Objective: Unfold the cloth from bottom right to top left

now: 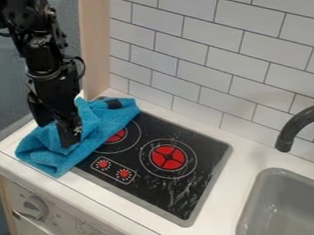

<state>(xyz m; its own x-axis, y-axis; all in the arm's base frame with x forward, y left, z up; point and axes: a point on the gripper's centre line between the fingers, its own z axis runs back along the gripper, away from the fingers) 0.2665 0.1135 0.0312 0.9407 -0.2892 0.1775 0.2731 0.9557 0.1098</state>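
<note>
Nearest, at the lower left of the view, is the pale front panel [59, 226] of a toy kitchen, with a round grey knob [35, 207] on it. Above the panel runs a white counter [224, 214]. At the right, a grey sink [247, 215] is set into it.

On the counter's left part lies the task's thing, a bright blue cloth [43, 155]. It is rumpled, with folds and raised bunches, and stretches slantwise from near the counter's front edge back towards the wall, overlapping the left side of the black stove top [208, 142]. A small black patch [113, 104] shows near its far end.

The black hand [56, 136] points down onto the cloth's left part; whether it is wide, narrow or gripping fabric, I cannot tell. The black arm [37, 42] slants up from it to the upper left.

Beside the cloth, the stove top shows two red knobs and a red burner [168, 157]; another red burner [118, 135] is partly covered by the cloth. A dark curved tap [296, 125] hangs over the sink. Farthest back are a pale wooden post [95, 40] and a white tiled wall [210, 52].
</note>
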